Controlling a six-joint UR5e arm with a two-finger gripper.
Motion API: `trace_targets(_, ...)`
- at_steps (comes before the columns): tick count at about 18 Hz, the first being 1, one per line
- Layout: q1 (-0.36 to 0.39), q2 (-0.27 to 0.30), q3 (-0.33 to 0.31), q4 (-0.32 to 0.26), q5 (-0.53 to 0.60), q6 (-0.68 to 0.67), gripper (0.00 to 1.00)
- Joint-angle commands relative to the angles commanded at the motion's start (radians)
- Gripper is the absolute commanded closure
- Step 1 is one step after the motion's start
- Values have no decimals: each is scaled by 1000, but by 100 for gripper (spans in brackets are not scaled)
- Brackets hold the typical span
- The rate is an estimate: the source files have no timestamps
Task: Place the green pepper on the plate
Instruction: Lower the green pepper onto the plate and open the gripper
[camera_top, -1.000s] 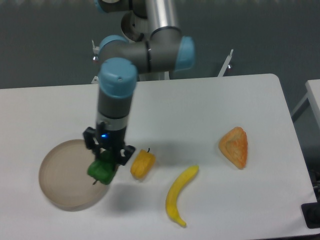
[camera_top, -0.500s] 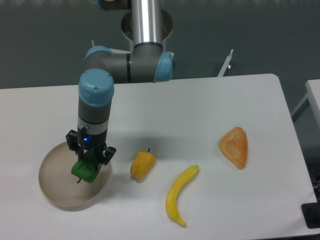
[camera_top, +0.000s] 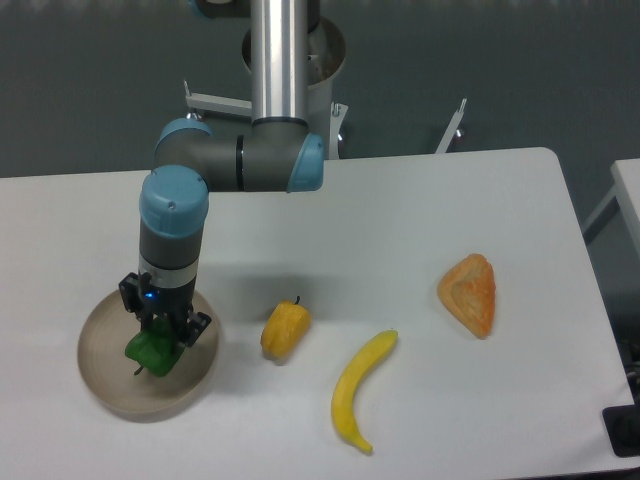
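While the small glossy bright-green lobed pepper (camera_top: 152, 349) sits over the middle of the round shallow beige-tan plate (camera_top: 105, 382), its thin dark stem points down toward the plate's near side, so its long axis runs roughly front to back. Whether it touches the plate floor cannot be told. The black two-finger claw (camera_top: 160, 325) comes down at a slant from above and is clamped on the pepper's upper part. Just right of the plate, on the white tabletop (camera_top: 400, 210), lies a yellow-orange pepper (camera_top: 285, 328), then a yellow curved banana (camera_top: 359, 390), and farther right an orange triangular pastry-like piece (camera_top: 469, 293).
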Motion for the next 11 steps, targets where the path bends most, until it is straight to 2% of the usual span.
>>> trace_targets(3, -5, -12, -6, 26, -3, 12, 67)
trace_targets(11, -6, -18, -12, 29, -6, 15, 65)
